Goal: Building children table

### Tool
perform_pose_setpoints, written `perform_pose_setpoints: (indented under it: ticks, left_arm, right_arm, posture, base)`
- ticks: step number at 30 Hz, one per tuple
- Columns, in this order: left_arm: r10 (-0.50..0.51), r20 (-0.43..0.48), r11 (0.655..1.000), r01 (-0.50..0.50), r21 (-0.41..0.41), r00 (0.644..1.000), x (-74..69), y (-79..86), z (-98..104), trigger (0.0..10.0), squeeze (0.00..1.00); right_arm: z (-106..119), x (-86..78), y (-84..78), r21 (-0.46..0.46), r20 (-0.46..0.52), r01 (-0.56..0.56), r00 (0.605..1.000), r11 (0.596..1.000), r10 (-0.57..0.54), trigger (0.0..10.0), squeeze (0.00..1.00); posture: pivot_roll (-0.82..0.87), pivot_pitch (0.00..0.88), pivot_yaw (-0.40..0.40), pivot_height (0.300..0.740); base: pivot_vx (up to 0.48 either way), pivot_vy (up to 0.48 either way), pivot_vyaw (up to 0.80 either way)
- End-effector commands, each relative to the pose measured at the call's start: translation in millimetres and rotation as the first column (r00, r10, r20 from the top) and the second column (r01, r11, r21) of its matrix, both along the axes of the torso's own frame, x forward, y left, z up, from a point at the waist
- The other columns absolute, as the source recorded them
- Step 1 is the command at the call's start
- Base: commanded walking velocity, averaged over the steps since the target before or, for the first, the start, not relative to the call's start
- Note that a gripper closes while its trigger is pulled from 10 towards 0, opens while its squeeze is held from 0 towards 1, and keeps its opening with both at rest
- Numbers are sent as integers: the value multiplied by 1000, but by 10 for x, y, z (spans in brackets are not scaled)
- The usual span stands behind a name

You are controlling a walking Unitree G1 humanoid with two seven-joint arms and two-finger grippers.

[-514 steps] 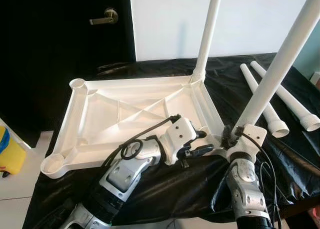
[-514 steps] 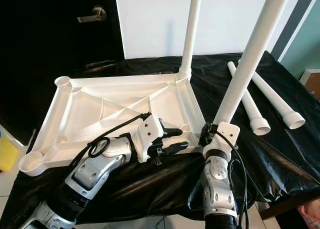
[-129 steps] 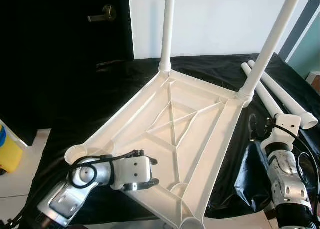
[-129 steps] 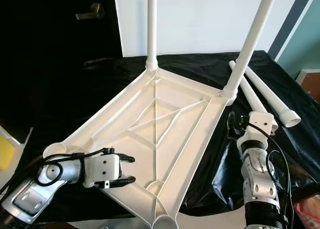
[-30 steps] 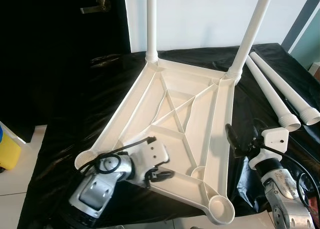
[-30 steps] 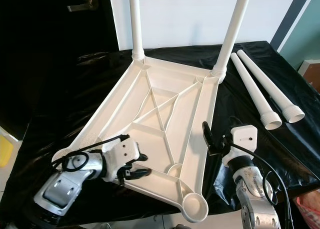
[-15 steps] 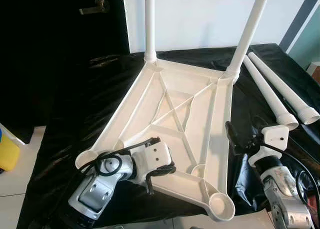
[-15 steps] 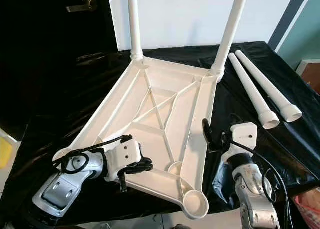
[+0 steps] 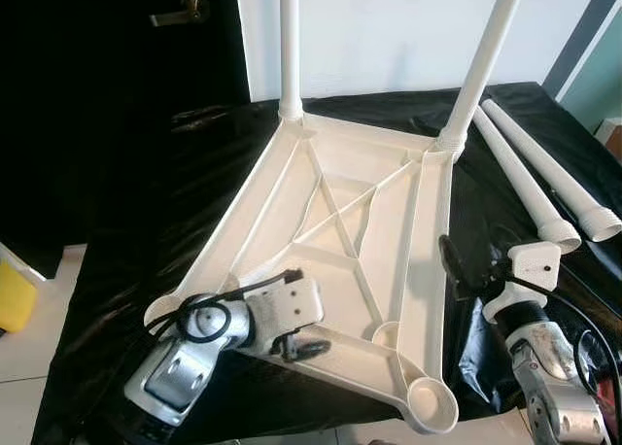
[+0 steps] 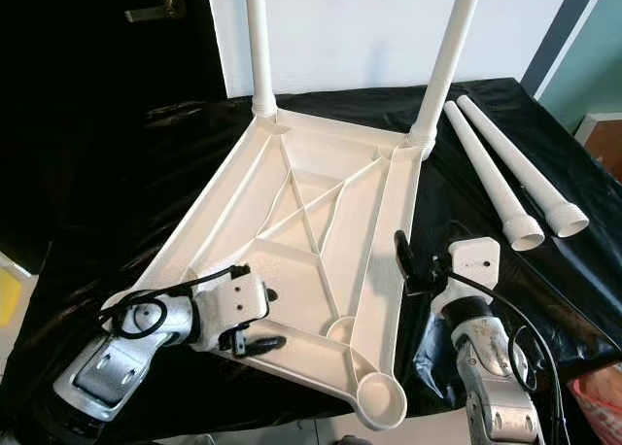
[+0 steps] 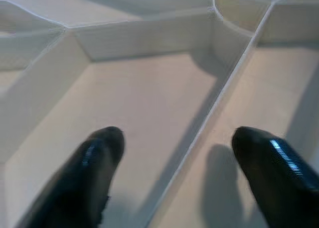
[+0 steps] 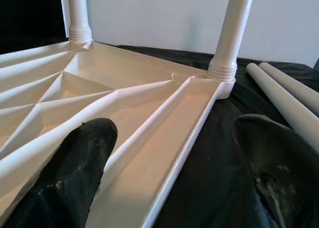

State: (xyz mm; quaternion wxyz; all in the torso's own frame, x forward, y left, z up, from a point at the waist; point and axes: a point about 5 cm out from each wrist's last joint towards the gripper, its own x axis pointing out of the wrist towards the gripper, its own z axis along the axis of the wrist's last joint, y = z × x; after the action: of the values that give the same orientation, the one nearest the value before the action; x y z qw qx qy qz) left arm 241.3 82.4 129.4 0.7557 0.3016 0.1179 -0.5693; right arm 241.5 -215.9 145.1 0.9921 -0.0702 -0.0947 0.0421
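The white children's tabletop (image 9: 340, 231) lies upside down on a black cloth, ribs facing up. Two white legs stand in its far corners, one on the left (image 9: 289, 47) and one on the right (image 9: 481, 66). The near right corner socket (image 9: 432, 404) holds nothing. Two loose legs (image 9: 530, 183) lie on the cloth to the right. My left gripper (image 9: 306, 346) is open at the tabletop's near left rim, its fingers (image 11: 94, 173) on either side of a rib. My right gripper (image 9: 457, 270) is open beside the right rim, with the rim between its fingers (image 12: 75, 163) and not touching them.
The black cloth (image 9: 146, 202) covers the whole work surface, which ends close in front of me. A dark door with a lever handle (image 9: 180, 8) stands at the back left, next to a white wall. A yellow object (image 9: 15, 294) sits on the floor at left.
My left gripper has moved lower and turned, and its fingers have spread. The tabletop has barely moved, but my right gripper has risen and turned.
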Motion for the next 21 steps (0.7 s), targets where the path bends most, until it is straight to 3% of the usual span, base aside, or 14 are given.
perform_pose_setpoints:
  ticks: [1,2,4,5,6,8,9,15,19,20,21]
  left_arm:
    - [-10,24,999,11,-48,1000,-21,-9,60,10000,1000]
    - [0,24,995,2,-98,1000,-11,-22,114,10000,1000]
    - [0,24,995,2,-98,1000,-11,-22,114,10000,1000]
    - [5,29,995,-2,-101,1000,-3,-19,129,10000,886]
    - [42,35,997,-40,-72,998,35,-5,92,10000,0]
    - [78,45,997,-76,-29,996,74,11,35,10000,0]
    - [128,54,991,-129,30,990,121,32,-55,10000,0]
    - [130,59,987,-135,88,990,109,25,-151,10000,0]
    - [190,75,971,-199,133,979,166,39,-224,9647,0]
    - [224,64,964,-231,135,972,188,47,-239,7647,0]
    - [255,53,956,-260,134,966,203,52,-250,118,0]
  right_arm:
    - [-2,0,-34,-5,-1,14,1000,1000,-14,10000,0]
    - [0,5,-33,-6,0,14,1000,1000,-14,10000,0]
    - [0,5,-33,-6,0,14,1000,1000,-14,10000,0]
    - [4,12,-32,-6,1,13,1000,1000,-13,10000,0]
    - [9,23,-31,-7,3,12,1000,1000,-12,10000,0]
    - [16,33,-29,-8,6,11,1000,1000,-11,10000,0]
    - [25,44,-27,-9,9,9,1000,1000,-9,10000,0]
    - [33,50,-31,-10,11,8,1000,1000,-8,10000,0]
    - [35,52,-28,-12,13,8,1000,1000,-8,10000,0]
    - [35,51,-26,-12,13,8,1000,1000,-8,10000,0]
    - [35,50,-23,-11,14,8,1000,1000,-8,10000,0]
  posture:
    - [-22,64,-11,740]
    - [-21,65,-12,740]
    - [-21,65,-12,740]
    - [-20,64,-14,740]
    - [-20,62,-15,740]
    - [-20,63,-16,740]
    - [-21,63,-18,740]
    - [-19,65,-19,740]
    - [-18,69,-16,740]
    - [-17,72,-14,740]
    - [-17,73,-11,740]
  base:
    - [0,0,0]
    - [0,0,0]
    - [0,0,0]
    - [0,0,0]
    - [0,0,0]
    - [0,0,0]
    - [0,0,0]
    - [0,0,0]
    - [0,0,0]
    - [0,0,0]
    - [0,0,0]
